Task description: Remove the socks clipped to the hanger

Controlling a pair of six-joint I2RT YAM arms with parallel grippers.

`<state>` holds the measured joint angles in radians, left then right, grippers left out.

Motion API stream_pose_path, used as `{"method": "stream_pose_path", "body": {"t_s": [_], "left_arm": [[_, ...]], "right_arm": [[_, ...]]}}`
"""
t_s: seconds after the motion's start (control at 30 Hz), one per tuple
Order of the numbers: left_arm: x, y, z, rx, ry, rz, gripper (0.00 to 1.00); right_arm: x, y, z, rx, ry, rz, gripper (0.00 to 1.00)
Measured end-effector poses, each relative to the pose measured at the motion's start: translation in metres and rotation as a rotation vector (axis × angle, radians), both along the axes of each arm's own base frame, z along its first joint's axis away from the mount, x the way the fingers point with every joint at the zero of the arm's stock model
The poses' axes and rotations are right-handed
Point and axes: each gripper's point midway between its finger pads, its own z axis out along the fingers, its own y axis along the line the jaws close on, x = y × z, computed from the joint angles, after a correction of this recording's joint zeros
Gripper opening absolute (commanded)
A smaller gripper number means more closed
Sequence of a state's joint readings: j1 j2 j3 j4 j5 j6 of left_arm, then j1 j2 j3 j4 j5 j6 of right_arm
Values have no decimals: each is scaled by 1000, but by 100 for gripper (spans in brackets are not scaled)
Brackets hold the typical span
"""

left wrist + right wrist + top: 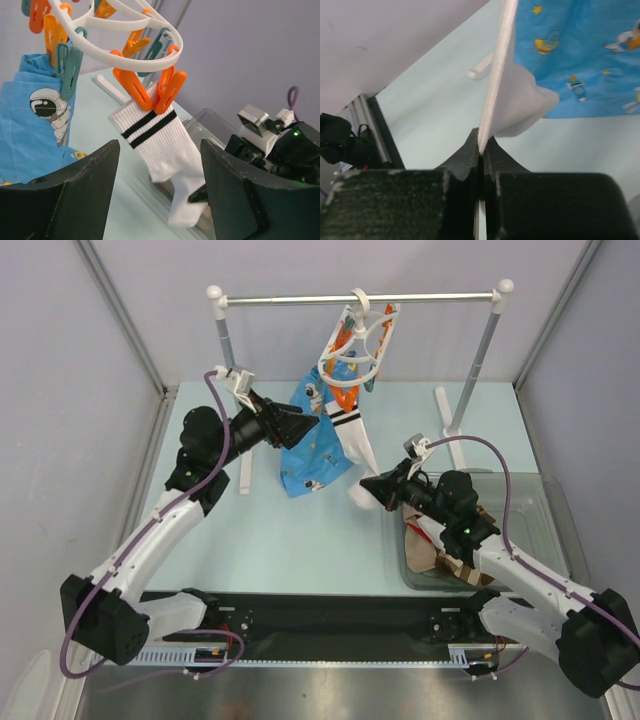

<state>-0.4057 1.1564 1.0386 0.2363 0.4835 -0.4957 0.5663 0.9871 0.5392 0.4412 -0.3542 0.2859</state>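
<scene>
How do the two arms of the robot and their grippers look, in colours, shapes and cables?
Both the left arm and the right arm have white links with black joints and bases. A purple cable loops along each. The left gripper and right gripper have broad, matt black fingers.

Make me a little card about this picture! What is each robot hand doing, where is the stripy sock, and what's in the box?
Hanger: white plastic ring hanger, hooked on the metal rail
Left gripper: open, near the hanger, holding nothing
Right gripper: shut on the lower end of the white sock with two black stripes
Sock's top: pinched by two orange plastic clips on the hanger
Also clipped: blue astronaut-print cloth
Clear plastic bin: brown and beige socks inside
</scene>
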Motion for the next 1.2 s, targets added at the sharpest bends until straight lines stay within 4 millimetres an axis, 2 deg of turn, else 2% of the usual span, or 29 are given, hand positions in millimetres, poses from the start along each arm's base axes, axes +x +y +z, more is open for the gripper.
{"method": "stream_pose_path", "body": {"t_s": [0.17, 0.33, 0.5, 0.67, 0.97, 1.2], "left_arm": [[15, -16, -9, -23, -10, -56, 71], [29, -22, -16, -49, -23, -101, 71], [44, -20, -26, -67, -12, -138, 71], [52, -30, -26, -104, -7, -211, 71], [58, -41, -33, -168, 18, -307, 72], [65, -44, -27, -195, 6, -322, 72]], "right_arm": [[-13, 22, -19, 15, 120, 170, 1], [-23, 34, -23, 57, 191, 299, 1], [-29, 38, -14, 81, 202, 377, 1], [-32, 42, -3, 93, 192, 440, 2], [-38, 44, -1, 91, 197, 501, 2], [-40, 44, 2, 88, 193, 517, 2]]}}
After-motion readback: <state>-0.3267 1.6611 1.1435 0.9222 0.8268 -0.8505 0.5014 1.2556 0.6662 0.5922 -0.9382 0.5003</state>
